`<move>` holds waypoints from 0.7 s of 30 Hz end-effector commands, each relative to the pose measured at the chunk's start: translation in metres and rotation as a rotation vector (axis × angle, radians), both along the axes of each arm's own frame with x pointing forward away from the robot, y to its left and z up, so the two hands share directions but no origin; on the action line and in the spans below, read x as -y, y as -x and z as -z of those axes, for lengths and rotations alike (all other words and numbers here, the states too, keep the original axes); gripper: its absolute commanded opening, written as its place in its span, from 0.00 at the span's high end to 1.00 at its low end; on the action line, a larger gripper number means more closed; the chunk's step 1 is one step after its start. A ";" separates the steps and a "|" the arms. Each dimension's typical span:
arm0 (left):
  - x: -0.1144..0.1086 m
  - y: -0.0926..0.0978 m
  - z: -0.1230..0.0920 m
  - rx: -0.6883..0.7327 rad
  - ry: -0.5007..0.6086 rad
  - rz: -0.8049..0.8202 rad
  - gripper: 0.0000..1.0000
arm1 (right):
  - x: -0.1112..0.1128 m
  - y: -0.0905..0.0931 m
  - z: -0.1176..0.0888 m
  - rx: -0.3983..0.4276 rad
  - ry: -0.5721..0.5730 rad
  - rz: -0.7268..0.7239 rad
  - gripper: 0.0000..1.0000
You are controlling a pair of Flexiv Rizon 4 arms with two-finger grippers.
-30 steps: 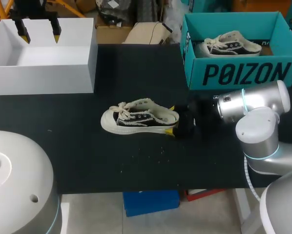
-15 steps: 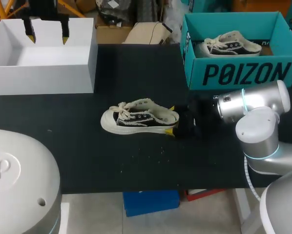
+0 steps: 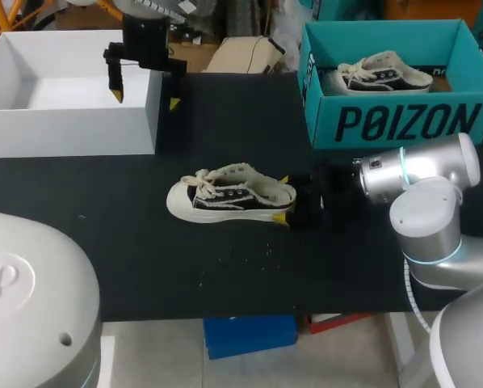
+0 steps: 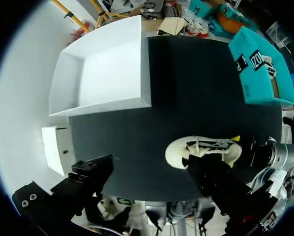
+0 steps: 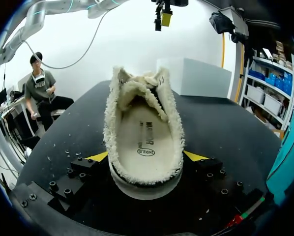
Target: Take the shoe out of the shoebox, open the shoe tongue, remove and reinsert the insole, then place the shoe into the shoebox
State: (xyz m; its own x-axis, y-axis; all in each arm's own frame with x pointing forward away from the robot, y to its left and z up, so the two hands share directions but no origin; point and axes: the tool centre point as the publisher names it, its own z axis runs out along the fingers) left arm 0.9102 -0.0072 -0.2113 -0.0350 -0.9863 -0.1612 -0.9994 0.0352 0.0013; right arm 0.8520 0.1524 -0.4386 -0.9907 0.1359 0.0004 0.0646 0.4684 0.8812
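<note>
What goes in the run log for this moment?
shoe: on table, insole in | right gripper: shut on shoe heel | left gripper: open, above white box wall | second shoe: in teal shoebox

A robot lab: two arms [image 3: 419, 186] over a black table [image 3: 144, 242].

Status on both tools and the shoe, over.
Left tool open, empty, above white box corner. Right tool shut on shoe heel, shoe upright on table. Second shoe in teal box.
</note>
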 end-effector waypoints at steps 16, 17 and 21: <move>0.043 0.031 0.005 0.035 -0.004 0.048 0.00 | -0.001 0.001 0.001 0.000 0.001 0.002 1.00; 0.043 0.031 0.005 0.035 -0.004 0.048 0.00 | -0.001 0.001 0.001 0.000 0.001 0.002 1.00; 0.043 0.031 0.005 0.035 -0.004 0.048 0.00 | -0.001 0.001 0.001 0.000 0.001 0.002 1.00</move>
